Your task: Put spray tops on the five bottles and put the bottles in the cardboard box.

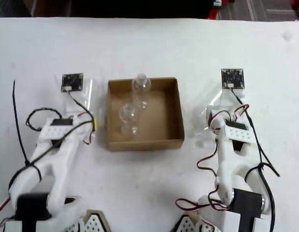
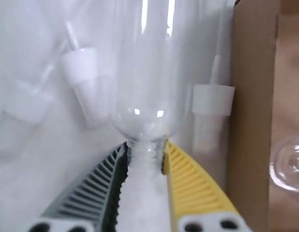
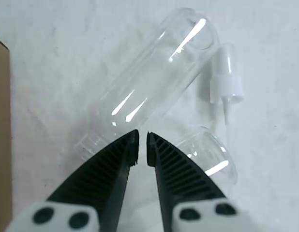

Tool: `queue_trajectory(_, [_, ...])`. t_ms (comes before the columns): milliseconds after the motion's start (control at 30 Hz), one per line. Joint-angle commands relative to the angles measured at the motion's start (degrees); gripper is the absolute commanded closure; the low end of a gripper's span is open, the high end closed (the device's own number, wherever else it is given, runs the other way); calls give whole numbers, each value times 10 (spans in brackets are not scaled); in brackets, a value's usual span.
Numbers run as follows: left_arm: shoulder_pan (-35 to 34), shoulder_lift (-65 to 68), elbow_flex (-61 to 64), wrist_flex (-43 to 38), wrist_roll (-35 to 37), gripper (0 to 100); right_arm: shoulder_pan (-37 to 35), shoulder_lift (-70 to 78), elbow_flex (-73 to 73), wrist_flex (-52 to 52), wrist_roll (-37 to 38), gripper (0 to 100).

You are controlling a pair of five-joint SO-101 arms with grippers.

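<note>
The white worktop [image 1: 154, 43] is the biggest thing. The cardboard box [image 1: 144, 143] sits in the middle of it, between the two arms. Two bottles stand in the box, a back bottle [image 1: 141, 89] and a front bottle [image 1: 128, 117]. Neither seems to have a top on.

The left tool [image 2: 144, 147] is clamped on the thin neck of a held bottle [image 2: 144, 72], just outside the box wall. The right tool [image 3: 142, 145] has its two sides almost together with nothing between them. It hangs over a lying bottle [image 3: 154, 82] on the other side of the box.

A spray top [image 2: 84, 77] and a second spray top [image 2: 212, 104] lie near the held bottle.

I think the held bottle needs its top next. The left tool should hold it tight and steady. A top's thin tube should go straight into the mouth, slowly, so that it does not bend
</note>
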Motion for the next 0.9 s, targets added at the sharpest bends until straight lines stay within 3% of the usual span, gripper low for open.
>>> queue_trajectory(0, [6, -96, 34, -15, -8, 979, 4, -2, -2, -11, -3, 981])
queue_trajectory(267, [9, -339, 112, 21, -31, 979, 4, -2, -3, -11, -3, 981])
queue_trajectory(567, [11, -614, -2, 334, -140, 966, 4, -3, -3, -11, -3, 981])
queue_trajectory(733, [11, -682, -51, 421, -196, 965, 3, -9, -2, -11, -8, 981])
queue_trajectory(867, [11, -683, -53, 446, -279, 967, -11, -22, -6, -10, -9, 982])
